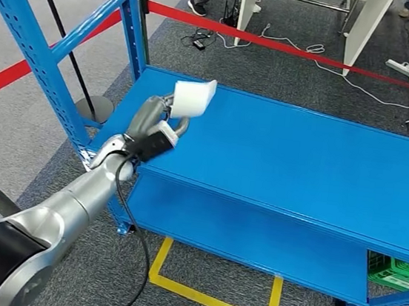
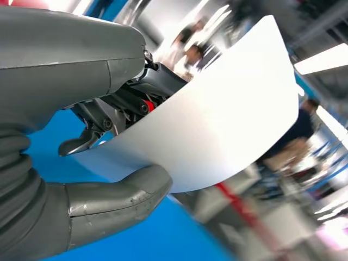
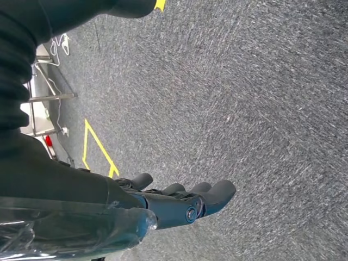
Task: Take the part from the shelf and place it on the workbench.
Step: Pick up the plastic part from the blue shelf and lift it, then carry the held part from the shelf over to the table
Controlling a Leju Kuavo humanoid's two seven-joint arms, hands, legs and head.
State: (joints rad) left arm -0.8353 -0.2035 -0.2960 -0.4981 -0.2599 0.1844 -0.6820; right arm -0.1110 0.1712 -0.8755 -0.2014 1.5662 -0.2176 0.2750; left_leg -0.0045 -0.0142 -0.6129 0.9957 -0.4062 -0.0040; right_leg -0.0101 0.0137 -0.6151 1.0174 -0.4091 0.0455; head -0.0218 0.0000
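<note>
Holding the white part point(image 1: 193, 98) above the blue shelf point(image 1: 302, 165), the left hand point(image 1: 158, 121) shows in the head view. Left wrist view: thumb point(image 2: 123, 193) and fingers point(image 2: 135, 100) pinch the part point(image 2: 221, 119). Right wrist view: the right hand point(image 3: 180, 201) hangs over grey carpet point(image 3: 246, 98), fingers straight, holding nothing.

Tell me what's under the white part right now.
The white part is held by the left hand above the blue shelf's top deck. The hand's thumb is under it. The deck right beneath is bare.
</note>
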